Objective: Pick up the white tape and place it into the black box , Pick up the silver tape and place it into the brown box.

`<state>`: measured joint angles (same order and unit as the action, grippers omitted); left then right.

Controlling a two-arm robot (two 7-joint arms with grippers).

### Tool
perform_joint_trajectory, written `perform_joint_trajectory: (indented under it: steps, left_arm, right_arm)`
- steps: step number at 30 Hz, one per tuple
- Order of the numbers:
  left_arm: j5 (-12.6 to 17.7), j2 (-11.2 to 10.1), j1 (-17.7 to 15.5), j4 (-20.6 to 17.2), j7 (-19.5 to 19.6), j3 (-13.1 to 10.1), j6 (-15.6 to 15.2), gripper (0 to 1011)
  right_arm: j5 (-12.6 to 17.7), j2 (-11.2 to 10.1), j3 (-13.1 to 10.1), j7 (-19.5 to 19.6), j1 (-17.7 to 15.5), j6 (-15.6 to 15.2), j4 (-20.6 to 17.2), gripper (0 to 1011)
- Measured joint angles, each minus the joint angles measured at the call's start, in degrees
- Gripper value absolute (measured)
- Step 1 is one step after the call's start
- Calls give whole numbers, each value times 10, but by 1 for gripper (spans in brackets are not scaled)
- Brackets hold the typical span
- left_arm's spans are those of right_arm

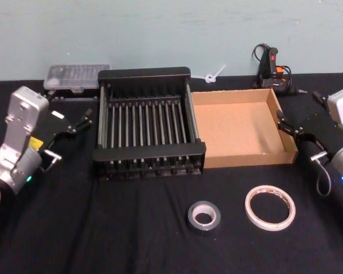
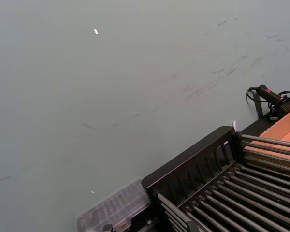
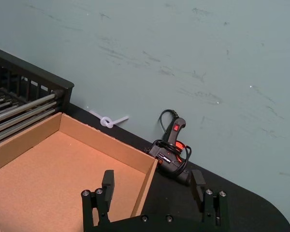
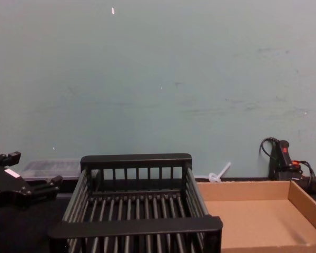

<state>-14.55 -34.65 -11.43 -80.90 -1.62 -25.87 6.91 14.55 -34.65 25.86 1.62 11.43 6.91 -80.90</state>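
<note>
The white tape [image 1: 270,207] lies flat on the black cloth at the front right. The smaller silver tape [image 1: 204,216] lies flat to its left. Behind them the black box [image 1: 148,153], a slatted crate, stands beside the brown box [image 1: 252,156], and both are empty. My left gripper [image 1: 71,114] hovers open just left of the black box [image 4: 134,226], also seen from the chest as the left gripper [image 4: 29,169]. My right gripper [image 1: 300,110] hangs open at the brown box's right wall, and the right gripper [image 3: 152,182] straddles that wall.
A clear plastic case [image 1: 77,75] sits behind the crate's left corner. A black and orange corded tool [image 1: 272,68] and a white plastic loop [image 1: 212,75] lie at the back by the wall. Bare black cloth surrounds both tapes at the front.
</note>
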Motion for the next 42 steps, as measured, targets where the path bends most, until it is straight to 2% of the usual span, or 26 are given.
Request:
perform_joint_trajectory:
  steps: [34,42]
  left_arm:
    - [0,0,0,0,0,0,0,1001]
    - [0,0,0,0,0,0,0,1001]
  right_arm:
    - [0,0,0,0,0,0,0,1002]
    - [-2,0,-17,-10,-11,-8,-14,1002]
